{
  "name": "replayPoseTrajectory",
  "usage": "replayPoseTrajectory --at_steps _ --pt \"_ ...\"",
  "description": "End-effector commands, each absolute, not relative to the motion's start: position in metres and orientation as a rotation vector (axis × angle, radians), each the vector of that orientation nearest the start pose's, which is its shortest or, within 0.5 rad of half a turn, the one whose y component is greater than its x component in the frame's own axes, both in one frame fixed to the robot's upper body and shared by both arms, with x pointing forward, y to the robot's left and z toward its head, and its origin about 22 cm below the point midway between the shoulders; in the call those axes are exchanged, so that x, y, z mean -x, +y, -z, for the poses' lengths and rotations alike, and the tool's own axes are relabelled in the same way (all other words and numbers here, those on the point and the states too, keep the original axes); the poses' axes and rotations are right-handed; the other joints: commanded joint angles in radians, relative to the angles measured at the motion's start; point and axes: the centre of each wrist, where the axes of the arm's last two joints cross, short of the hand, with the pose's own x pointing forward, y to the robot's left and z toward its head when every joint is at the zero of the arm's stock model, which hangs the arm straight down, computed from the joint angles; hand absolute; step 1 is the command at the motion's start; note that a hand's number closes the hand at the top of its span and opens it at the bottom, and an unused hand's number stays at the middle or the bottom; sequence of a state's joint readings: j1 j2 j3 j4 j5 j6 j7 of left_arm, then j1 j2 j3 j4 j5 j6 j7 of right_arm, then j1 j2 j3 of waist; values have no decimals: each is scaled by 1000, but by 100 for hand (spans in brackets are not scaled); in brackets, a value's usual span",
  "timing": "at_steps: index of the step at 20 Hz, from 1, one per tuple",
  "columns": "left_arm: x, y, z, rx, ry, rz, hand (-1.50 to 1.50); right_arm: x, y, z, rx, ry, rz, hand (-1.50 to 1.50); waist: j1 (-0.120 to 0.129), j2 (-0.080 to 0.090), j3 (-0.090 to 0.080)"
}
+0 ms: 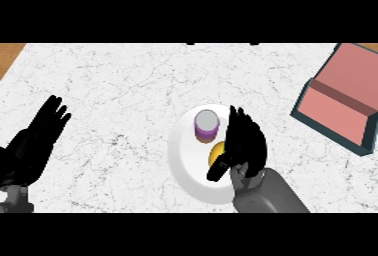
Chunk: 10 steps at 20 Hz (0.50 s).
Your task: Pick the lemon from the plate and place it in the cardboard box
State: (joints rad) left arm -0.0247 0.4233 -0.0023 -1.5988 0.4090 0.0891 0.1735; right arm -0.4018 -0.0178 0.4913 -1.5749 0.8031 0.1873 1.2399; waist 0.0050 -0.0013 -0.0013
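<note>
Reaching over a white plate [184, 167], the robot's right hand [244, 142] hovers with fingers bunched together, its thumb angled down beside a lemon [217, 151]. The yellow lemon lies on the plate, mostly hidden under the palm, not yet gripped. Just above it on the same plate stands a small purple cup [206, 125] with a grey top. The left hand [40, 132] rests open at the left edge of the marble table [125, 85]. Well apart, at upper right, sits the cardboard box [339, 100], teal outside, pink inside.
</note>
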Motion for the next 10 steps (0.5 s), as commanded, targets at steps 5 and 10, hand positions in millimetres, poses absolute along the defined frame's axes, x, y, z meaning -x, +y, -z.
replayPoseTrajectory --at_steps 5,10 --pt "-250 316 -57 -64 -1436 -35 0 -274 -64 -84 874 -589 -773 -150 1 0 1" --pt "-245 310 -61 -56 -1443 -52 0 -274 -72 -87 858 -573 -773 -150 -3 -3 1"
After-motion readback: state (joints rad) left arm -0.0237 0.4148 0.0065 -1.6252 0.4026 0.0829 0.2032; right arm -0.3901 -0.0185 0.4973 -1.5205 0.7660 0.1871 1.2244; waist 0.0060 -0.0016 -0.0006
